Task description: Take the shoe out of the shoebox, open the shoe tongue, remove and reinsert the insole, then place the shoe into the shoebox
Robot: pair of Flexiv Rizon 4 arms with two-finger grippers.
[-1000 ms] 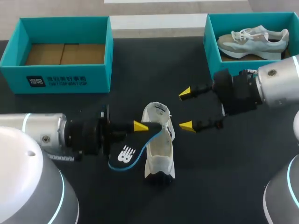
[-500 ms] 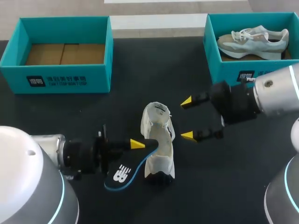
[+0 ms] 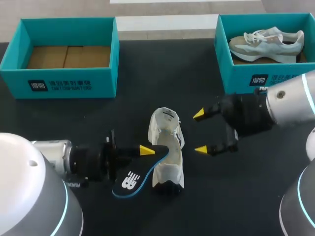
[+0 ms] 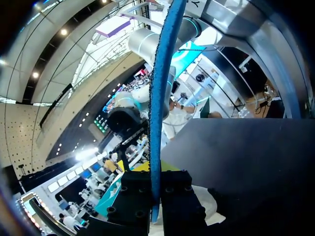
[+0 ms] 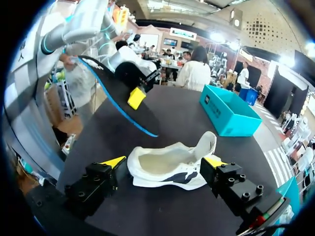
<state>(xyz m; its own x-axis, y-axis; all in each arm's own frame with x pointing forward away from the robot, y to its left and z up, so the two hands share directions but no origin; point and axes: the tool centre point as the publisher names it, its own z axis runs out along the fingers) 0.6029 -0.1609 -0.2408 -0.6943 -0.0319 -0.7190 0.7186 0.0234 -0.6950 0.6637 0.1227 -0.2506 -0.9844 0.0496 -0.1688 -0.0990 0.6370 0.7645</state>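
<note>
A white shoe stands upright on its sole mid-table, its opening facing up. My left gripper is shut on a black insole with a blue edge, holding it tilted just left of the shoe. In the left wrist view the insole stands edge-on between the clamped fingers. My right gripper hangs open just right of the shoe. In the right wrist view the shoe lies between its spread yellow tips, untouched; beyond it the insole hangs slightly above the shoe.
An empty teal shoebox stands at the back left. A second teal shoebox at the back right holds another pale shoe. The black tabletop lies bare between them.
My left gripper lowered the insole a little. The open right gripper shifted toward the near edge, alongside the shoe.
</note>
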